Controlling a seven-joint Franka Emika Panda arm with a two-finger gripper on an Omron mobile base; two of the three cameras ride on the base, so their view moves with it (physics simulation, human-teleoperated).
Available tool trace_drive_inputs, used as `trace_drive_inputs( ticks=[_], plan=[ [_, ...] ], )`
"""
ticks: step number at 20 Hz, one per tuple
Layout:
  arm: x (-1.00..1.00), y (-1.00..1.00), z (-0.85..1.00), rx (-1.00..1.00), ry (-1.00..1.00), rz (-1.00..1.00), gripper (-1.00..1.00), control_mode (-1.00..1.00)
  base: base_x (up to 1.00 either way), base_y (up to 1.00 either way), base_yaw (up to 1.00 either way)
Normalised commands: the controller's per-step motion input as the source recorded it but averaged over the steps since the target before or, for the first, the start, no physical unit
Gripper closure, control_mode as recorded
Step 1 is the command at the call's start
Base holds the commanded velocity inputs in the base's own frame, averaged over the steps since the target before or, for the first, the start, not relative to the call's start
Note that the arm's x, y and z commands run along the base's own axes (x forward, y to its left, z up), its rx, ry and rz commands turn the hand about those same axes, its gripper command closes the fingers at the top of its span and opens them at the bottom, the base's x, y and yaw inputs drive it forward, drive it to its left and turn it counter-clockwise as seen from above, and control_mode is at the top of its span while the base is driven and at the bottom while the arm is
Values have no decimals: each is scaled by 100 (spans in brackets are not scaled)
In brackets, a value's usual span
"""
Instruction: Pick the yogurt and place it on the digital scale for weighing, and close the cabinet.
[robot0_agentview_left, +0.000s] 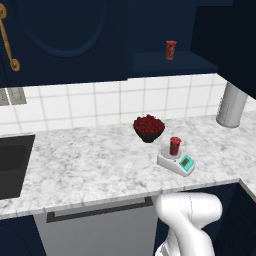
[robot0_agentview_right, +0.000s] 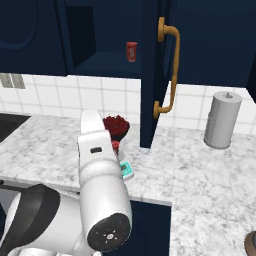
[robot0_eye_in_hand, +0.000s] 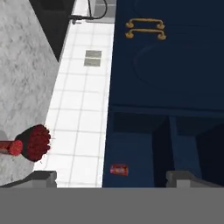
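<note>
A red yogurt (robot0_agentview_left: 175, 145) stands upright on the grey plate of the white digital scale (robot0_agentview_left: 176, 163), on the marble counter right of centre. In the right base view my arm partly hides the yogurt (robot0_agentview_right: 116, 146) and the scale (robot0_agentview_right: 128, 171). The twin cup (robot0_agentview_left: 171, 50) stands on the shelf of the open navy cabinet (robot0_agentview_left: 172, 64). The cabinet door (robot0_agentview_right: 151, 75) swings out over the counter, gold handle (robot0_agentview_right: 170, 70) facing right. In the rolled hand view my gripper (robot0_eye_in_hand: 113, 178) is open and holds nothing, facing the twin cup (robot0_eye_in_hand: 119, 169) in the open cabinet.
A dark bowl of red berries (robot0_agentview_left: 149, 128) sits just behind the scale. A grey cylinder (robot0_agentview_left: 231, 105) stands at the back right corner. The black sink (robot0_agentview_left: 12, 165) lies at the left. A grey front with a black bar handle (robot0_agentview_left: 100, 210) sits below the counter.
</note>
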Motion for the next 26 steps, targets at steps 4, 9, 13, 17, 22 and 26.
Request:
trace_drive_inputs(
  ticks=[4,9,13,17,22,26],
  plan=[
    [-32,-39,-43,17,-22,-11,-100,-100,0,0,0],
    [4,-59,-73,9,-16,0,-100,-100,0,0,0],
    [24,-55,-46,7,-13,0,-100,-100,0,0,0],
    [57,-53,-20,11,-3,6,-100,-100,0,0,0],
    [58,-50,-2,7,-3,10,-100,-100,0,0,0],
    [60,-76,0,10,0,8,-100,-100,0,0,0]
  ],
)
